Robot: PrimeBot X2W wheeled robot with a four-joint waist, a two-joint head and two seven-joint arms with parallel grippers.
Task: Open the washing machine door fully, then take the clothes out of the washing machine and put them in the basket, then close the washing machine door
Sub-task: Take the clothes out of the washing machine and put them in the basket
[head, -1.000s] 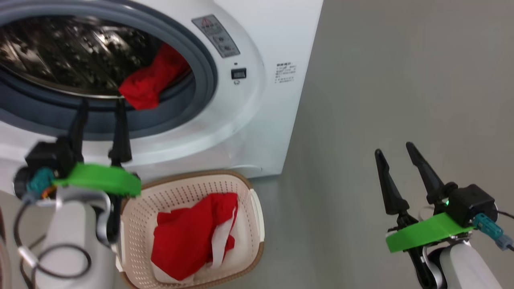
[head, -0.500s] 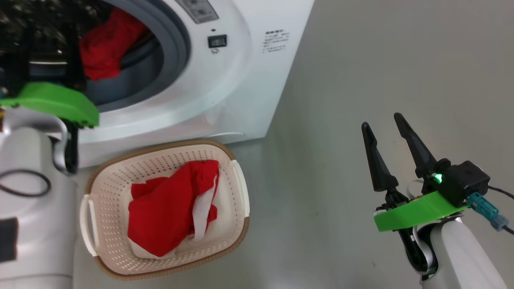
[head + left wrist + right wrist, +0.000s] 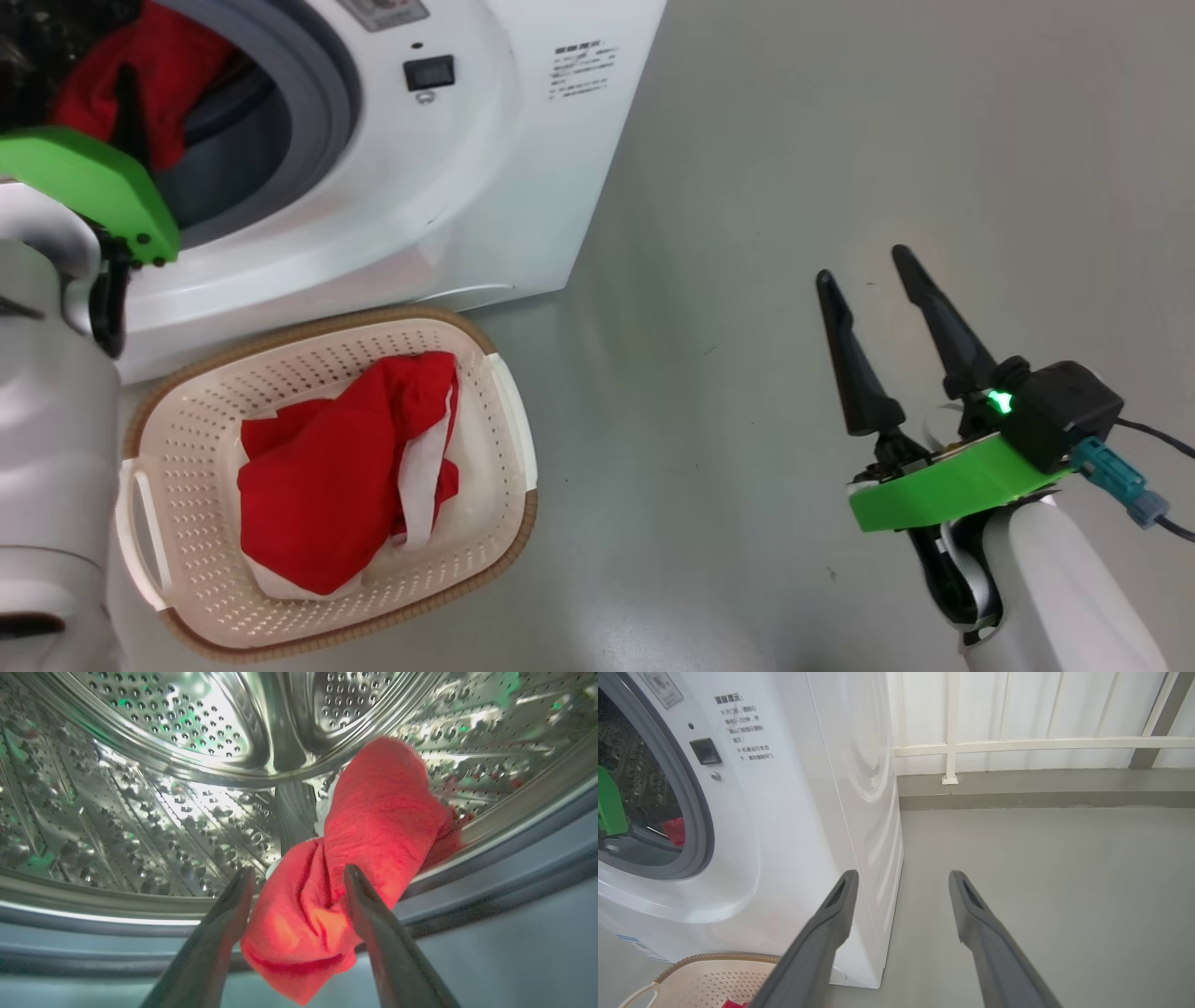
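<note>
At the drum (image 3: 140, 788) mouth, the left gripper (image 3: 298, 871) straddles a red garment (image 3: 383, 812), fingers apart, set to pinch it. The basket (image 3: 196, 420) sits just below the washer (image 3: 523, 187), clothes (image 3: 327, 476) already inside, for a short drop, while the right gripper (image 3: 863, 266) hangs spread over the floor (image 3: 747, 140).

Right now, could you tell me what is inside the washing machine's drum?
One red garment lies at the front of the drum, spilling onto the grey rubber ring, the open left gripper straddling it. Anything under the garment is covered.
</note>
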